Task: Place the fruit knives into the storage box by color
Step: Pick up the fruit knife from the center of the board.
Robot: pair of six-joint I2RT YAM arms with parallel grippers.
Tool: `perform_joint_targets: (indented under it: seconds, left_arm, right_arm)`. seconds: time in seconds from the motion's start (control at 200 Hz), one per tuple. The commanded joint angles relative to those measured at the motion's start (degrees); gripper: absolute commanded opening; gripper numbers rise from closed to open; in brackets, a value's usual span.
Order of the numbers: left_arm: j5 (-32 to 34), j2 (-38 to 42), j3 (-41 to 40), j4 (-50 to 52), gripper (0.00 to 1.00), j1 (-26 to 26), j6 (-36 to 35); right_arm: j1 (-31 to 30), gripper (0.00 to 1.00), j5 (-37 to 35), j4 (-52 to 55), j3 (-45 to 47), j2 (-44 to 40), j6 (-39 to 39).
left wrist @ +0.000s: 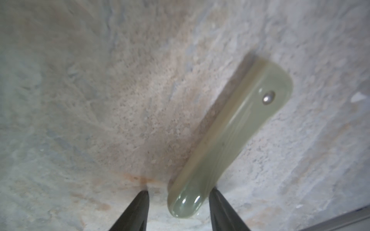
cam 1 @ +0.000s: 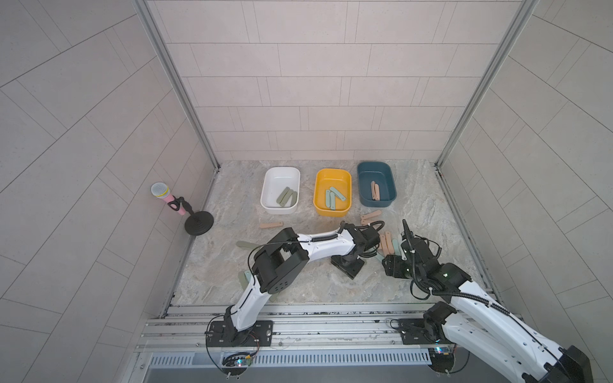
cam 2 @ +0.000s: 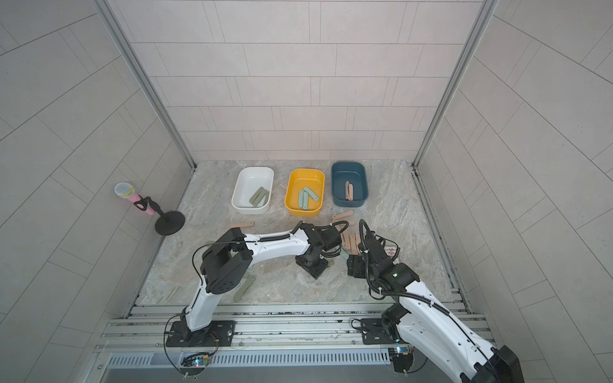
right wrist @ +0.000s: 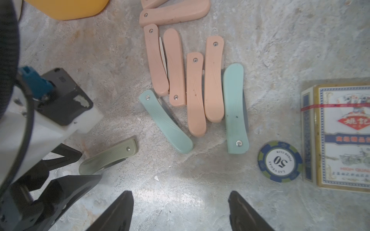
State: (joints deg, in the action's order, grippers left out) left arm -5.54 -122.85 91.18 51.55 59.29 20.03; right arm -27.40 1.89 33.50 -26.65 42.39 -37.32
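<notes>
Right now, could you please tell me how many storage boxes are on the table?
3: the white box, the yellow box in the middle and the dark blue box, side by side in one row. None seems hidden.

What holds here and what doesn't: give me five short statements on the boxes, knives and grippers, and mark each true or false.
1. The white box holds olive-green knives. True.
2. The yellow box holds peach-pink knives. False: light teal knives lie in it.
3. The right gripper is shut on a knife. False: it is open, with nothing between its jaws.
4. The left gripper, open, straddles one end of an olive-green knife lying on the table. True.
5. The poker chip sits in a box. False: it lies on the table beside the card pack.
</notes>
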Motion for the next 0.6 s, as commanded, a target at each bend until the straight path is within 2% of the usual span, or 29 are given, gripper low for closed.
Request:
perform_joint_targets:
  seconds: [0.0,0.095,0.24,0.36,0.595]
  left_arm:
    - [0.56,-5.79,-0.05,-0.83,0.57,-0.86,-1.00]
    - [0.09,-6.31,-0.34,-1.51,0.51,-0.97,-0.87]
    - [0.51,-5.20,-1.33,-1.58,0.31,-1.02,-0.79]
    - [0.88,-3.65,-1.70,-0.97,0.20,-1.52,-0.63]
    - [1.32,4.21,-2.68,0.36,0.09,-5.38,1.29]
  right_arm:
    - [0.66,0.78,-0.09,0.95,-0.68,-0.82,0.16]
    - [1.03,0.78,0.31,1.28,-1.19,-0.26,0.49]
    - [1.12,0.78,0.46,1.37,-1.04,-0.67,0.36]
    - [1.10,0.78,0.49,1.17,-1.04,-0.66,0.41]
    - [1.11,0.78,1.71,-1.43,-1.49,1.62,0.51]
